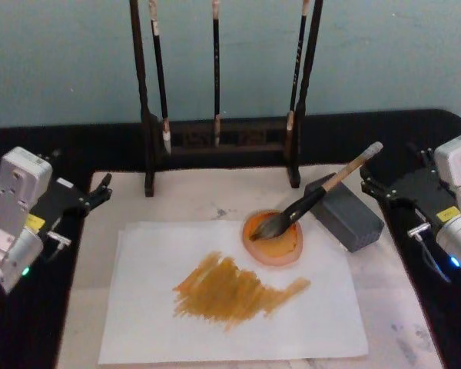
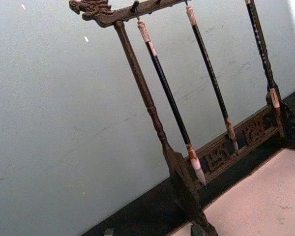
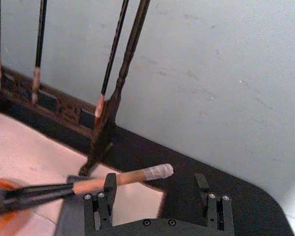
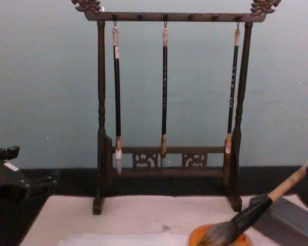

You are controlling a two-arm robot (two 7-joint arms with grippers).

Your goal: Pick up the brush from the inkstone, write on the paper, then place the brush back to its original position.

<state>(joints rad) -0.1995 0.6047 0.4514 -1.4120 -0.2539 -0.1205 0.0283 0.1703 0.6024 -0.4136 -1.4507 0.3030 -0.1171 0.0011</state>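
Brush (image 1: 316,196): bristles down in the orange dish (image 1: 283,250), handle propped aslant on the grey block (image 1: 355,221).
Right gripper (image 1: 369,183): at the handle's whitish end, fingers spread, not pinching it; whether a finger touches the handle is hard to judge.
Left gripper (image 1: 100,192): beside the mat (image 1: 215,201), at its left edge, fingers apart, empty.
Paper (image 1: 154,307): flat on the mat, ochre strokes (image 1: 230,292) mid-sheet; the dish overlaps its far edge.

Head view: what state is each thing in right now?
Thick tan-handled brush: laid down, bristles in round orange dish, handle on grey block.
White paper sheet: flat, smeared with ochre strokes.
Three thin dark brushes: hanging on dark wooden rack.
Right gripper: open, at handle's end.
Left gripper: parked at left.
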